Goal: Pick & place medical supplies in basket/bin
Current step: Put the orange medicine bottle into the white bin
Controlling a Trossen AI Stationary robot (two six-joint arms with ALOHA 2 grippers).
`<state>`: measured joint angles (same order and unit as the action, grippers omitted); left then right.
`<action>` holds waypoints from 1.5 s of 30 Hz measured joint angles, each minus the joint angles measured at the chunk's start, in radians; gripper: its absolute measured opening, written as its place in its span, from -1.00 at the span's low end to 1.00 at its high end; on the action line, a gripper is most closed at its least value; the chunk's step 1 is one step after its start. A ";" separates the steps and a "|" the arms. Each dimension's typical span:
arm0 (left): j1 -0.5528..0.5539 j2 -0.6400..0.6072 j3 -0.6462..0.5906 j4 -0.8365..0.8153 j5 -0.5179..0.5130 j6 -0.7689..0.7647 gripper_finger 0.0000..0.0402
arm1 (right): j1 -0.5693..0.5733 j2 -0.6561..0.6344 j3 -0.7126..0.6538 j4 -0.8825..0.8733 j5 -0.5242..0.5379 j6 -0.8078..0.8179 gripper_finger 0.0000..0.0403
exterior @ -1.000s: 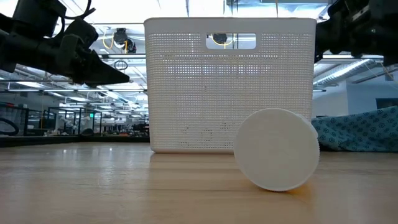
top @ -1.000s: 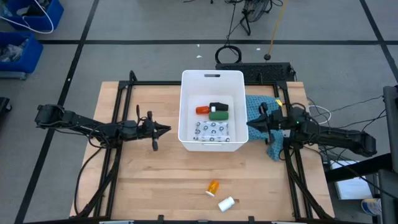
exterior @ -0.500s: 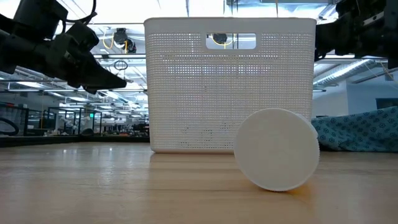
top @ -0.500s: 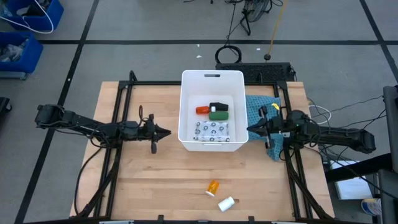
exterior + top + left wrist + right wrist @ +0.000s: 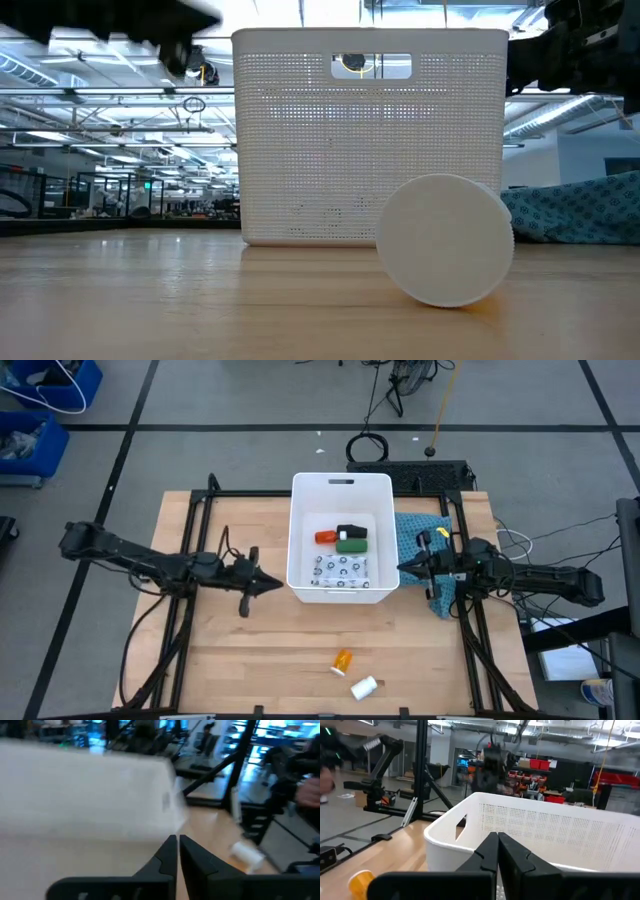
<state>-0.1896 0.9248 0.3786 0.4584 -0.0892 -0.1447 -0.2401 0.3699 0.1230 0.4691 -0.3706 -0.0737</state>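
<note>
step: four supplies lie in large white plastic tub (image 5: 341, 488) at table's middle | left gripper (image 5: 272, 583) beside it, jaws closed, empty | right gripper (image 5: 404, 568) closed, empty | next: fetch orange bottle (image 5: 342, 659), white cylinder (image 5: 363, 686) near front edge

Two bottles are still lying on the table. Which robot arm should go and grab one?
Probably the left. Its end effector, shut and empty, is over bare wood beside the tub, pointing nearly level toward the tub. The right end effector, also shut, waits above the tub's other side.
</note>
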 joint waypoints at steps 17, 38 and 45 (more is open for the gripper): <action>-0.320 0.690 1.082 -0.833 -0.422 -0.230 -0.98 | 0.000 0.000 -0.001 0.078 0.000 -0.025 -1.00; -0.341 1.222 1.592 -1.161 -0.380 -0.890 -0.61 | 0.000 -0.001 0.000 0.052 0.001 -0.067 -1.00; -0.344 1.251 1.593 -1.174 -0.328 -0.938 0.16 | 0.000 -0.001 0.000 0.090 0.000 -0.043 -1.00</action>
<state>-0.5335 2.1756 1.9712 -0.7157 -0.4176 -1.0824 -0.2401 0.3691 0.1234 0.5595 -0.3704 -0.1170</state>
